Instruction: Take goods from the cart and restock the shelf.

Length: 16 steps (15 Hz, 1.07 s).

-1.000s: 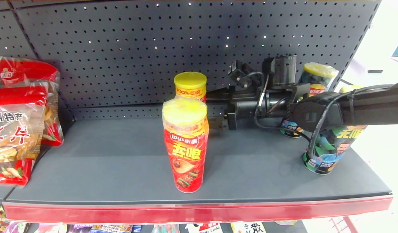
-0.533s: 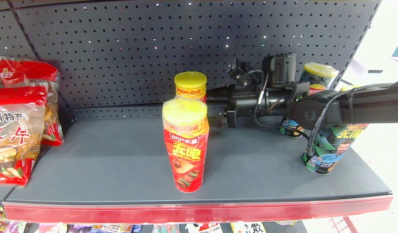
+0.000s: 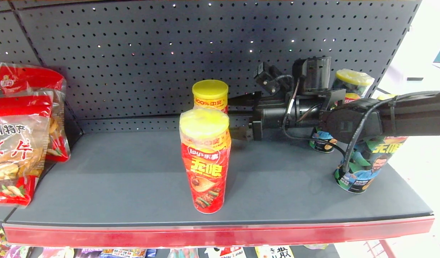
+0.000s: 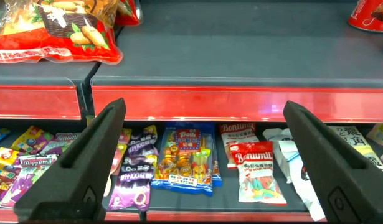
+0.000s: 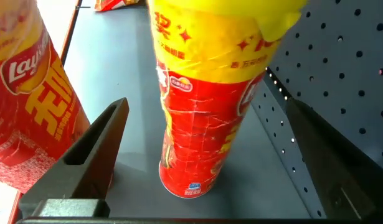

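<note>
Closest to me, my left gripper [image 4: 203,104] hangs low in front of the shelf's red front lip [image 4: 241,102], its jaws spread wide with nothing between them, and beyond them packets of sweets [image 4: 185,158] lie on the tier below. On the shelf [image 3: 134,179] itself, the front red can [image 3: 205,161] stands upright near the middle, a little back from the lip. Well apart from it at 3 o'clock a green can [image 3: 363,165] stands upright near the shelf's right end, partly behind my right arm. At 9 o'clock, at the far left end, snack bags [image 3: 19,143] lean in a stack. Straight behind the front can, at 12 o'clock, the rear red can [image 3: 210,94] stands upright close to the back panel, its yellow lid showing over the front one. My right gripper [image 3: 241,115] lies level at 3 o'clock from that rear can, pointing at it, jaws wide apart. From the right wrist camera the rear red can [image 5: 203,124] sits squarely in the gap between the two fingers [image 5: 98,149], with shelf showing on both sides of it, so neither finger presses on it. Whether a fingertip touches it I cannot tell. The front red can [image 5: 29,99] stands outside the jaws there. Farther back at 2 o'clock a second green can [image 3: 350,84] stands by the pegboard panel [image 3: 134,53].
</note>
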Tool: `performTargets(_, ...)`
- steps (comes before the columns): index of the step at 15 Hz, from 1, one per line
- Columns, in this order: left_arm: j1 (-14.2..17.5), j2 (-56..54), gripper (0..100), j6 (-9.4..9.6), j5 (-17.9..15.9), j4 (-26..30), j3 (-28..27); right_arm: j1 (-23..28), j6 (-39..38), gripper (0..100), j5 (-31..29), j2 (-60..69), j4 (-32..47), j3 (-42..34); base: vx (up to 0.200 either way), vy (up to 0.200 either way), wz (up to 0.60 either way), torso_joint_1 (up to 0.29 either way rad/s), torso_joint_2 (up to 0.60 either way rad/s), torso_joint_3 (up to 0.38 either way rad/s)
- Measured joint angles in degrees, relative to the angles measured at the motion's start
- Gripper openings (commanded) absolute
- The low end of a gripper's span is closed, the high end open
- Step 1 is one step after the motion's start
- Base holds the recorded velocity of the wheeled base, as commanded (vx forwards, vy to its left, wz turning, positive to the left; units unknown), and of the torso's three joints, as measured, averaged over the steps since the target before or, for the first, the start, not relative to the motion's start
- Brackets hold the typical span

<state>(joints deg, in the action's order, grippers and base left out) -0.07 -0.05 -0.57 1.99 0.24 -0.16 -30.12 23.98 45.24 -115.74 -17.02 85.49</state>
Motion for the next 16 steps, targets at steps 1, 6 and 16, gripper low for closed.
performTargets(1, 0.0, 0.0, 100, -0.02, 0.0, 0.0, 0.0, 0.0, 0.0, 100, 0.0, 0.0, 0.0, 0.0, 0.0, 0.0, 0.0, 0.0, 0.0, 0.0)
performTargets(6, 0.0, 0.0, 100, -0.02, 0.0, 0.0, 0.0, 0.0, -0.2, 100, 0.0, 0.2, 0.0, 0.4, 0.0, 0.0, 0.0, 0.0, 0.0, 0.0)
performTargets(16, 0.0, 0.0, 100, -0.02, 0.0, 0.0, 0.0, 0.3, -1.5, 100, -2.0, -0.6, 0.0, 4.3, 0.0, 0.0, 0.0, 0.0, 0.0, 0.0)
